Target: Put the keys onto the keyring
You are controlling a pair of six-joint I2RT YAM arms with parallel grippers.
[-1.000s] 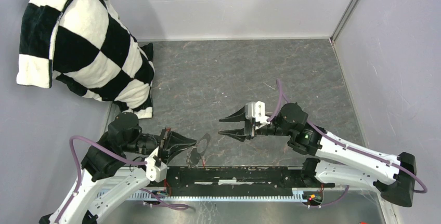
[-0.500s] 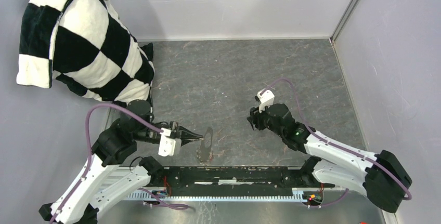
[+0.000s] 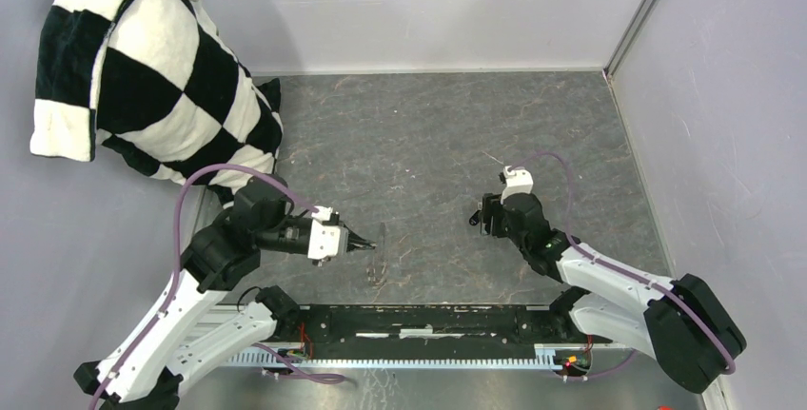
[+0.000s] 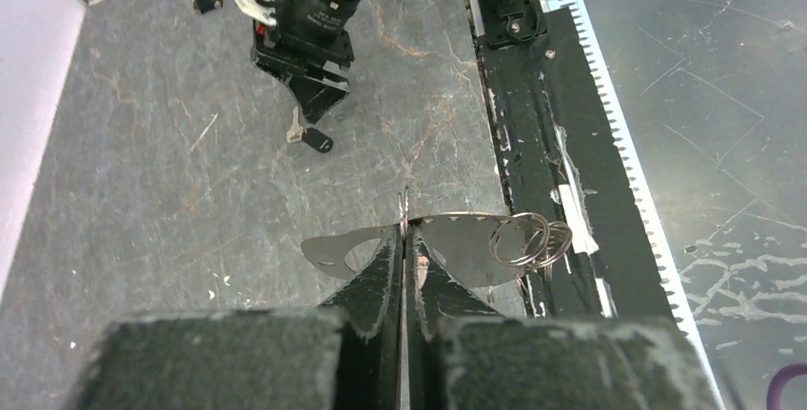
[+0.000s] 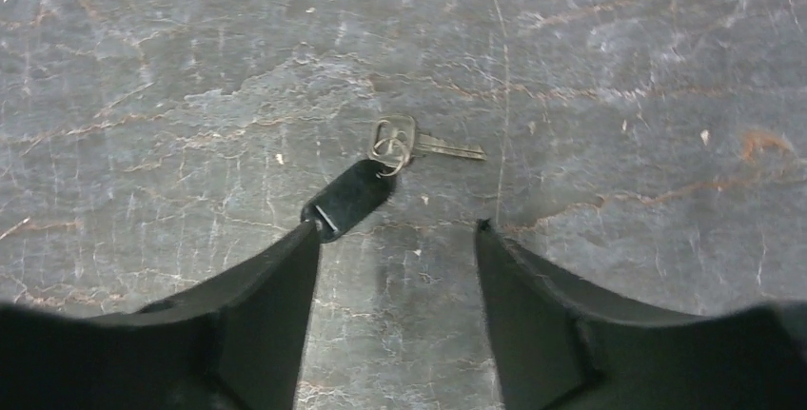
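My left gripper point(image 3: 367, 244) is shut on the keyring point(image 4: 466, 244), a thin silvery oval piece held on edge well above the table. Small split rings point(image 4: 531, 239) hang at its right end. It shows edge-on in the top view point(image 3: 379, 260). A silver key point(image 5: 423, 144) with a black tag point(image 5: 348, 198) lies on the grey table. My right gripper point(image 5: 398, 229) points down over it, open, its left fingertip point(image 5: 306, 236) at the tag's near end. That key also shows in the left wrist view point(image 4: 310, 136). The red-tagged key is out of view.
A black-and-white checkered cloth point(image 3: 143, 77) lies at the back left against the wall. A black rail point(image 3: 428, 320) runs along the near edge between the arm bases. Grey walls close in the back and right sides point(image 3: 723, 96).
My right gripper swung from pointing left to pointing down and moved right over the black-tagged key. My left gripper shifted right and up, still holding the keyring, now turned edge-on.
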